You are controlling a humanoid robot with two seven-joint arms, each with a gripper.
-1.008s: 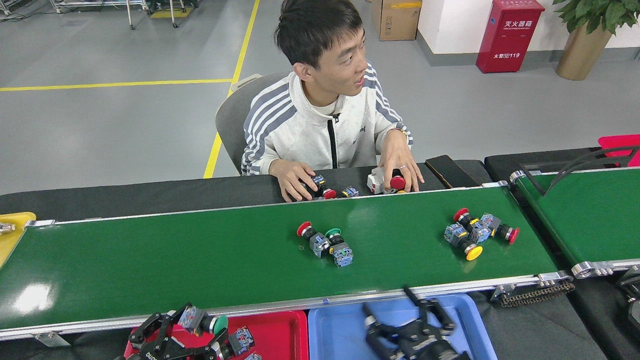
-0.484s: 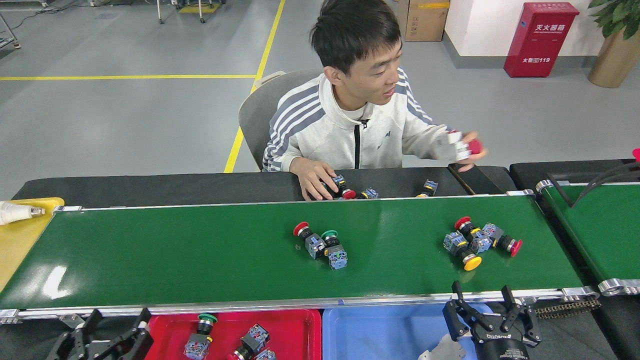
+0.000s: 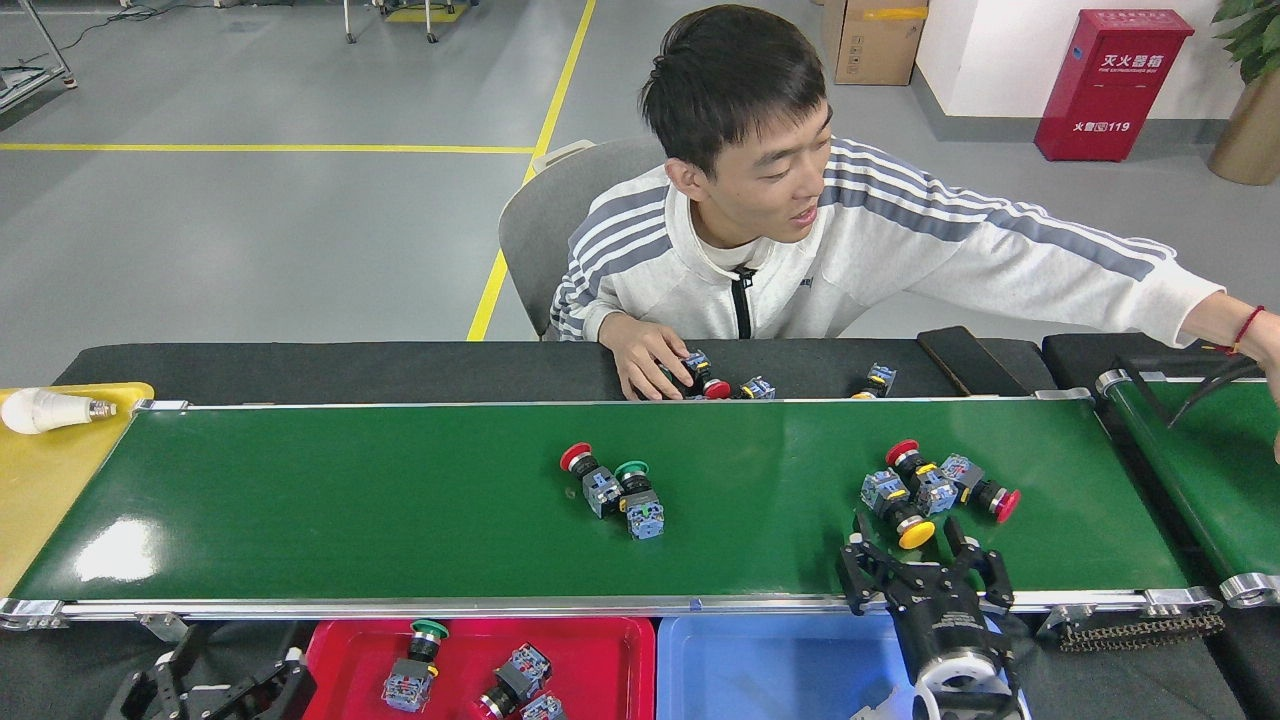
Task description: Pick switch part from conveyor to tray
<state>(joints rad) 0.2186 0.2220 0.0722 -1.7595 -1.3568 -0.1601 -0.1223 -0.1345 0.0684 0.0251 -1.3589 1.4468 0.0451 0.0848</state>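
Conveyor (image 3: 400,520): green belt across the view; its parts lie a little further left than half a second ago.
Person (image 3: 790,250): seated at the far side; the arm that was lifted with a red-capped part now stretches out to the far right over the second belt (image 3: 1210,480); the other hand (image 3: 648,358) stays on parts at the far rail.
Red tray (image 3: 330,660): near side, left of the blue tray (image 3: 760,665); holds a green-capped switch (image 3: 412,672) and two others, unchanged.
Right gripper (image 3: 922,560): has moved from above the blue tray out over the near edge of the belt; fingers spread, holding nothing, just near of the cluster.
Left gripper (image 3: 215,685): low at the near left edge, fingers apart, empty, as before.
Cluster (image 3: 930,485): switch parts on the right of the belt, red, yellow and red caps, touching each other.
Pair (image 3: 615,490): red-capped and green-capped switch parts mid-belt, touching.
Bulb (image 3: 45,410): on the yellow tray (image 3: 40,500), far left, now fully in view.
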